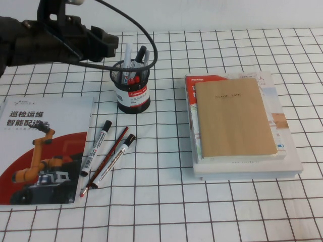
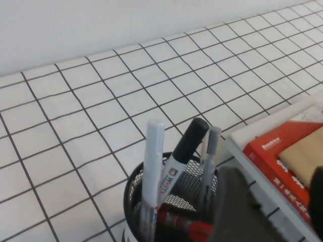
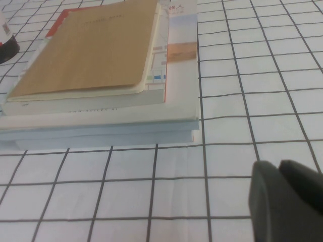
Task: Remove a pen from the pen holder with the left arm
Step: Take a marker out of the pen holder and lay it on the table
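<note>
Mesh holder (image 1: 132, 93) beside left hand (image 1: 114, 49), right hand (image 3: 286, 201) low

The brochure (image 1: 45, 146) reads 巡检运维 智能配送; the pen holder (image 1: 132, 96) label perhaps says "Comix".

Black left arm (image 1: 50, 38) trails a looping black cable (image 1: 137, 24); right gripper (image 3: 280, 171) is dark grey.

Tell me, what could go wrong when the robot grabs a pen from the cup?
The left end effector, open close by the pen holder, might knock it over. The pens inside stand crowded together, so it might pinch two or miss. The right end effector sits low near the books, out of the way.
</note>
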